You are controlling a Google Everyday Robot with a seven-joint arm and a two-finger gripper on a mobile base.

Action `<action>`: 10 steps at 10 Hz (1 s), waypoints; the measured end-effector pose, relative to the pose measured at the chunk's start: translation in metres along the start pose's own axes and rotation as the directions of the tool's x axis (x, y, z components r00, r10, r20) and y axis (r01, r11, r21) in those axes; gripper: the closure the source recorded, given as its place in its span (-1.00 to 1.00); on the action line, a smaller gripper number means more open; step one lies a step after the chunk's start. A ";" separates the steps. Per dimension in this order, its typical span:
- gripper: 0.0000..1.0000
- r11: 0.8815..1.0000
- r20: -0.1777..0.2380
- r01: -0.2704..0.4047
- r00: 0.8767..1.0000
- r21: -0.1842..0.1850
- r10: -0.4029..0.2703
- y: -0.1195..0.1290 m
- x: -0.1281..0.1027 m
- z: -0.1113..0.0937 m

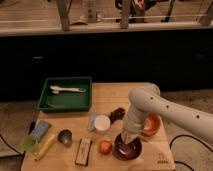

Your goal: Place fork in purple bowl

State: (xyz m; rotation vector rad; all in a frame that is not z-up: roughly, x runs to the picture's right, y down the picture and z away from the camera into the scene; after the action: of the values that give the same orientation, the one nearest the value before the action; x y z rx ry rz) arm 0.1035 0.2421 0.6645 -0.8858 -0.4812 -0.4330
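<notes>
Purple bowl (121,153): round, glossy, dark purple-maroon. It sat upright on the counter (116,96), just front-left of the orange bowl (153,125), rims close or touching, and looked slightly wider than that bowl. Claw (128,140) hung low over the purple bowl's middle, also front-left of the orange bowl, hiding part of the inside. Fork: couldn't tell where it was.

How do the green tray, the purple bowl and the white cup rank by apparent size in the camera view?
1. green tray
2. purple bowl
3. white cup
The hand, over the purple bowl, hides part of it, yet it looks wider than the cup.
</notes>
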 end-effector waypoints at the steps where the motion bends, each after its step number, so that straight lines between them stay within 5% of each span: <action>1: -0.47 1.000 0.000 0.001 1.000 0.001 -0.001 0.000 0.000 0.000; 10: -0.60 1.000 -0.003 0.015 1.000 0.003 -0.015 0.003 -0.002 -0.003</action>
State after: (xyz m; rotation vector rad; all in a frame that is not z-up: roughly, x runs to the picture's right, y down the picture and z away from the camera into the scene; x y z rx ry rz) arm 0.1046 0.2422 0.6600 -0.8789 -0.4860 -0.4467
